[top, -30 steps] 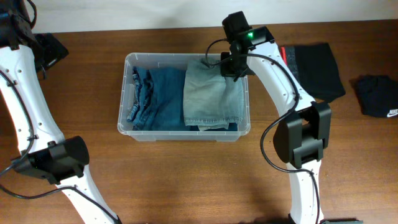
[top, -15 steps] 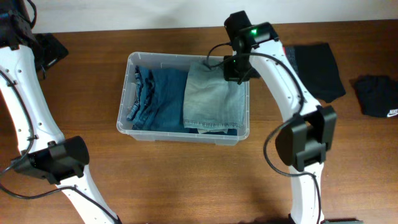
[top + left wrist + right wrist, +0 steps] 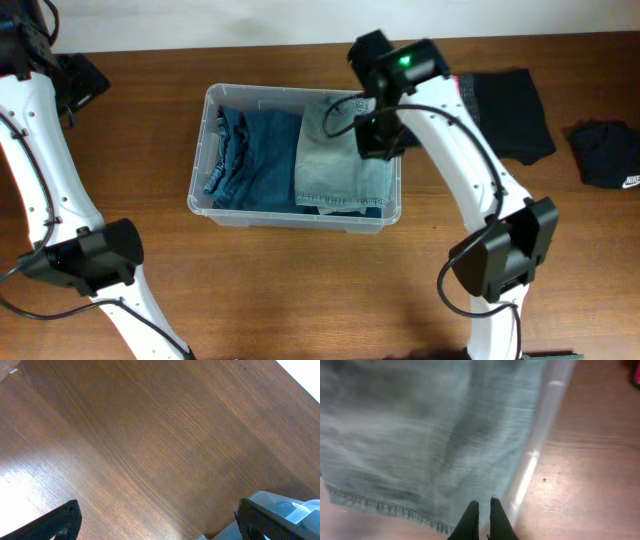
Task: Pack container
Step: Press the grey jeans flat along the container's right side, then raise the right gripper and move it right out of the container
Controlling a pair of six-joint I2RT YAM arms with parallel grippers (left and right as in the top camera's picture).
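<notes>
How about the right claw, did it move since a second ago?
Yes. In the overhead view the right claw came nearer the container's front wall, away from the table's back edge.

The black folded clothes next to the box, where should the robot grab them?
Probably from straight above. The black folded clothes lie flat on the table, so there is no side to squeeze. The jaws could pinch the edge farthest from the container, where nothing covers it.
</notes>
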